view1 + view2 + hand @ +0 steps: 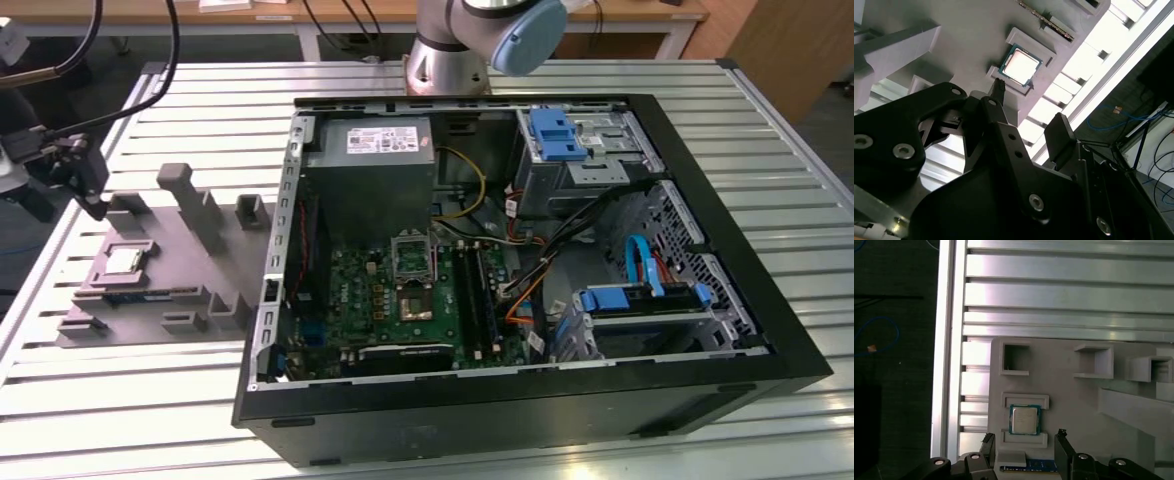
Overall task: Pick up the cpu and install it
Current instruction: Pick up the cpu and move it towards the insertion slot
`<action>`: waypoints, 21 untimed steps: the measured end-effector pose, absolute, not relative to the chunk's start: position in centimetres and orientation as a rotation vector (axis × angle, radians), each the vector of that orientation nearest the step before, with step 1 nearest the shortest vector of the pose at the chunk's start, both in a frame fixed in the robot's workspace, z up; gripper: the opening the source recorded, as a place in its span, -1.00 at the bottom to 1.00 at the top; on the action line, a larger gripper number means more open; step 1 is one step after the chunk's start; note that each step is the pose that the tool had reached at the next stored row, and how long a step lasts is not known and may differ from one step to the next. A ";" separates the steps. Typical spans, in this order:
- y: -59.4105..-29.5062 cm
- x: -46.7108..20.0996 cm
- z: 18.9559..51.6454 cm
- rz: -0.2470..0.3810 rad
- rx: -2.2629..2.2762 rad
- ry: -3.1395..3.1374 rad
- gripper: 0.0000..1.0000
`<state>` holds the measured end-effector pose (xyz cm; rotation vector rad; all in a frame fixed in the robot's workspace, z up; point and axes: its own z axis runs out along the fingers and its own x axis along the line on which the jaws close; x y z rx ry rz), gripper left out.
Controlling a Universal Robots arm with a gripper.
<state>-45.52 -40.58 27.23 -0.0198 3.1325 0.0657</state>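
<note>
Hovering over the grey fixture tray (180,272) at the exterior view's left, the gripper (1024,437) has its 2 fingers (988,441) about half open and grips nothing. The cpu (1024,419) lies flat in a shallow framed pocket of that tray, silvery top up, and in the first wrist view it sits in line with the gap between the fingertips, apart from both. Beside the tray, on the slatted metal table (134,400), stands the open PC case (534,420), its motherboard socket (412,272) well apart from the cpu.

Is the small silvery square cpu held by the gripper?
No, the cpu lies in the grey tray, the open gripper apart from it.
</note>
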 end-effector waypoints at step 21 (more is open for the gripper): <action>-40.8 -45.3 23.9 0.066 0.032 3.132 0.18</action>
